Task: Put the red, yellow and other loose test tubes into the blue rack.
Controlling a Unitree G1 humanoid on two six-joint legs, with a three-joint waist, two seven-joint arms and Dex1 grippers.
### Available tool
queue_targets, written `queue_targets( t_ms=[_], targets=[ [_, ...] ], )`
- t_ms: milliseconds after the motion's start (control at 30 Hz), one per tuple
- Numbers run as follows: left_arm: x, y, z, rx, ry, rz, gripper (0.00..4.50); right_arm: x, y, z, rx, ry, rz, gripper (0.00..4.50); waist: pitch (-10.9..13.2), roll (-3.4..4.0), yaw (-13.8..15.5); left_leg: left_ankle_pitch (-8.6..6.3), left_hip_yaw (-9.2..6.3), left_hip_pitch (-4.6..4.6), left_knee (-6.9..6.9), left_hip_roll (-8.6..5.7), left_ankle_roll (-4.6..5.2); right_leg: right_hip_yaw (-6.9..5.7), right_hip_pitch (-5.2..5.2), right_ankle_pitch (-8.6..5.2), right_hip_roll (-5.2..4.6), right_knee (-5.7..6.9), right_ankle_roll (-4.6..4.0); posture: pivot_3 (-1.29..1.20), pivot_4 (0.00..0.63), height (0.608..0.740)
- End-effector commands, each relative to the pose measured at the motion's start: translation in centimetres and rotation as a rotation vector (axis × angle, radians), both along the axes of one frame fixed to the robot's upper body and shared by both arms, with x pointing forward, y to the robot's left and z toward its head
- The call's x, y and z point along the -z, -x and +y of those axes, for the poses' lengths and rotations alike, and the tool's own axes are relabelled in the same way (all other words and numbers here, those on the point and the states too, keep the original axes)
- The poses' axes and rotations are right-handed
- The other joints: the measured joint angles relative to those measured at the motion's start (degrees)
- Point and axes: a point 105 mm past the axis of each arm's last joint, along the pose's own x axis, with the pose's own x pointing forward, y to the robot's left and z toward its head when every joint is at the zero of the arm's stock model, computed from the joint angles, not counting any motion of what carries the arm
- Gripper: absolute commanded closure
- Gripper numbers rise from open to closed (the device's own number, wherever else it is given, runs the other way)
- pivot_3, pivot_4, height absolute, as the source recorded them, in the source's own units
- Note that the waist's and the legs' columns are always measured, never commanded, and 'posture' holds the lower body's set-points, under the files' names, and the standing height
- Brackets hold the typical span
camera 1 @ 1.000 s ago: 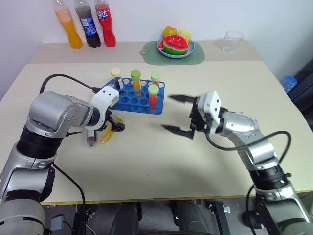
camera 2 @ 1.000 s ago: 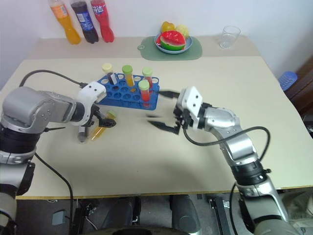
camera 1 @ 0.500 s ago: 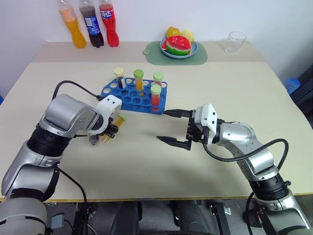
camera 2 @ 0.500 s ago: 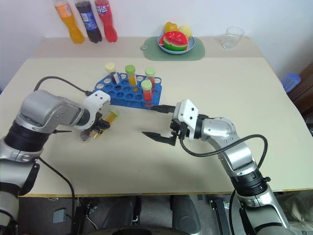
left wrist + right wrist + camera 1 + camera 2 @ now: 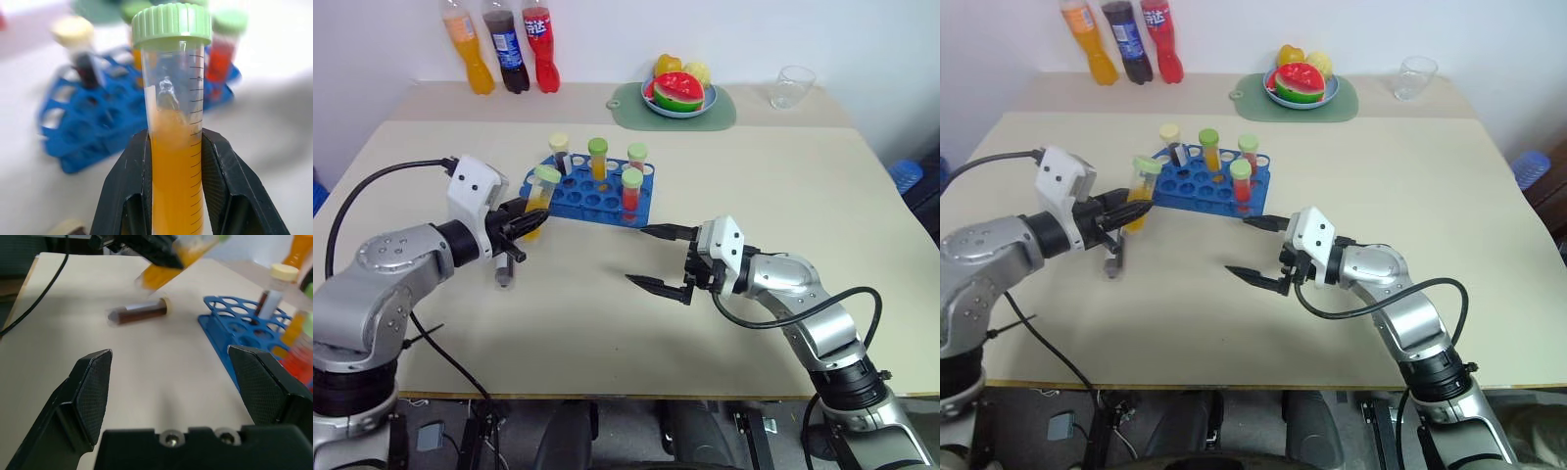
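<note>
Left hand [image 5: 530, 221] lifted orange tube [image 5: 539, 199].

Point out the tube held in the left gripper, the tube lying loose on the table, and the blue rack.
orange tube [image 5: 177, 166], left wrist view, liquid-filled middle.
dark tube [image 5: 138, 313], right wrist view, mid-body.
blue rack [image 5: 610, 204], left eye view, front rim.

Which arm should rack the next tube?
Left, likely: its gripper is shut on the orange tube, beside the rack. The right gripper hangs open, away from the dark tube.
</note>
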Motion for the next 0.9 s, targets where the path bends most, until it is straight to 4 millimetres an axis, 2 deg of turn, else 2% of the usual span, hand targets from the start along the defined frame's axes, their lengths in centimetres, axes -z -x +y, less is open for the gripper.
queue_targets(
  t_ms=[33, 100, 167, 267, 367, 600, 900],
  targets=[
    [-2.6, -1.6, -2.0, -0.211, 0.07, -0.384, 3.73, 0.5, -0.5, 1.0, 0.027, -0.046, -0.012, 0.31, -0.07, -0.07, 0.57, -0.03, 0.01, 0.13, 0.0, -0.06, 0.05, 0.0, 0.14, 0.0, -0.06, -0.02, 0.0, 0.0, 0.15, 0.734],
    [-2.2, -2.9, -4.3, -0.254, 0.206, -0.465, 3.73, 0.7, -1.0, 1.6, 0.044, -0.072, -0.01, 0.31, -0.14, -0.17, 1.12, -0.03, 0.04, 0.17, 0.02, -0.08, 0.05, 0.01, 0.19, 0.01, -0.07, -0.06, 0.01, 0.0, 0.15, 0.734],
    [-2.1, -4.2, -5.7, -0.295, 0.318, -0.513, 3.73, 0.8, -1.2, 1.9, 0.051, -0.082, -0.013, 0.31, -0.14, -0.18, 1.35, 0.01, 0.05, 0.13, 0.03, -0.12, -0.01, 0.01, 0.17, 0.01, -0.1, -0.07, 0.01, 0.0, 0.15, 0.734],
    [-1.6, -5.9, -6.6, -0.364, 0.325, -0.564, 3.73, 0.8, -1.2, 2.2, 0.056, -0.087, -0.02, 0.31, -0.14, -0.17, 0.81, -0.01, 0.06, 0.11, 0.03, -0.12, 0.02, 0.01, 0.11, 0.01, -0.08, -0.06, 0.01, 0.0, 0.15, 0.734],
    [-0.1, -7.2, -7.5, -0.352, 0.303, -0.539, 3.73, 0.6, -1.3, 2.2, 0.066, -0.097, -0.024, 0.31, -0.15, -0.15, 0.14, -0.03, 0.07, 0.2, -0.07, -0.08, 0.06, 0.01, 0.09, 0.01, -0.02, -0.02, 0.01, 0.0, 0.15, 0.734],
    [1.9, -7.8, -8.0, -0.328, 0.285, -0.518, 3.73, 0.6, -1.4, 1.5, 0.124, -0.103, -0.028, 0.31, -0.15, -0.15, -0.26, -0.03, 0.05, 0.19, -0.06, -0.08, 0.07, 0.01, 0.1, 0.01, -0.02, -0.01, 0.01, 0.0, 0.15, 0.734],
    [4.4, -8.4, -9.0, -0.292, 0.249, -0.392, 3.73, 0.7, -1.5, 1.5, 0.132, -0.107, -0.026, 0.31, -0.15, -0.15, -0.29, -0.03, 0.05, 0.19, -0.05, -0.08, 0.07, 0.01, 0.11, 0.01, -0.02, 0.0, 0.02, 0.0, 0.15, 0.734]
  ],
)
